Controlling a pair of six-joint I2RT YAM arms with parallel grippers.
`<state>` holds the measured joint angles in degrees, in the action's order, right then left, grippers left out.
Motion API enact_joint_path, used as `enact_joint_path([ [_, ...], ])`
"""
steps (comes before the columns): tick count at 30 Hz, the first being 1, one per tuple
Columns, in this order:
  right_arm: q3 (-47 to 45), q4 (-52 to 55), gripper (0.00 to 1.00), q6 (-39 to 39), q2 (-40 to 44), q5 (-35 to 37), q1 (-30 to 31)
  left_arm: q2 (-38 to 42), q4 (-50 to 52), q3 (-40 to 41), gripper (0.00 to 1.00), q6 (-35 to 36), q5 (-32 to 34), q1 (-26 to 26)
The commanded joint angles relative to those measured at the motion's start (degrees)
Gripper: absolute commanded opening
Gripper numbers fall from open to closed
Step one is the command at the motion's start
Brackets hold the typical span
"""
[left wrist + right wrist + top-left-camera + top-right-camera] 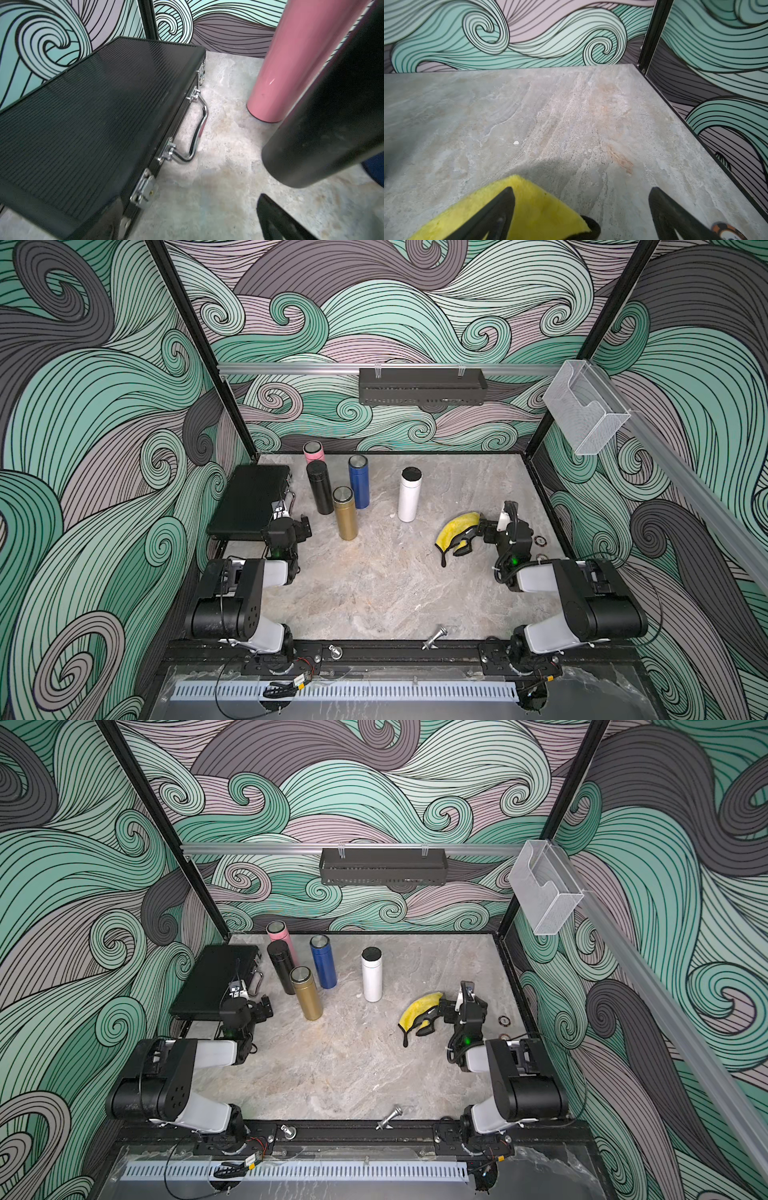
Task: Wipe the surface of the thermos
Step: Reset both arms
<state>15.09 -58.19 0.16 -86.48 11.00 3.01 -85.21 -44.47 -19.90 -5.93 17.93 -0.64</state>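
Several thermoses stand upright at the back left of the table: pink (pixel 313 451), black (pixel 319 487), blue (pixel 359 481), gold (pixel 345 512), and a white one (pixel 409 494) apart to the right. A yellow cloth (pixel 455 526) with a black edge lies on the table right of the white thermos. My right gripper (pixel 471 535) is open low over the cloth's near end; in the right wrist view one finger (pixel 500 209) lies over the cloth (pixel 542 209). My left gripper (pixel 305 524) is open and empty, left of the gold thermos, with the pink (pixel 291 62) and black (pixel 332 114) thermoses ahead.
A shut black case (pixel 249 502) with a chrome handle (pixel 197 128) lies at the left wall, close beside my left gripper. A small round token (pixel 539 540) sits right of my right wrist. A black shelf (pixel 422 386) and a clear holder (pixel 586 410) hang on the walls.
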Motion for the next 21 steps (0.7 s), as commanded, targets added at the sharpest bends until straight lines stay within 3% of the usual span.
enact_joint_path([
  [1,5.2,3.4,0.99,0.2,-2.3,0.8,-0.7,-2.4,9.4,-8.4,0.99,-1.2,0.6,-0.9],
  [2,9.4,13.3,1.00,-0.4,-1.4,-0.6,-0.4,-2.3,3.9,-6.2,0.99,0.0,1.0,-0.4],
  [4,6.1,5.4,0.99,-0.2,-1.7,-1.1,-0.8,-1.5,7.0,-6.7,0.99,-1.3,0.7,-0.8],
  [17,10.4,13.3,1.00,-0.5,-2.9,-1.9,-0.7,-1.6,6.1,-6.6,0.99,-0.7,1.5,-0.2],
  [21,7.6,9.4,1.00,-1.0,-1.2,-2.2,-0.6,-1.6,6.2,-6.5,0.99,-0.7,1.6,-0.2],
])
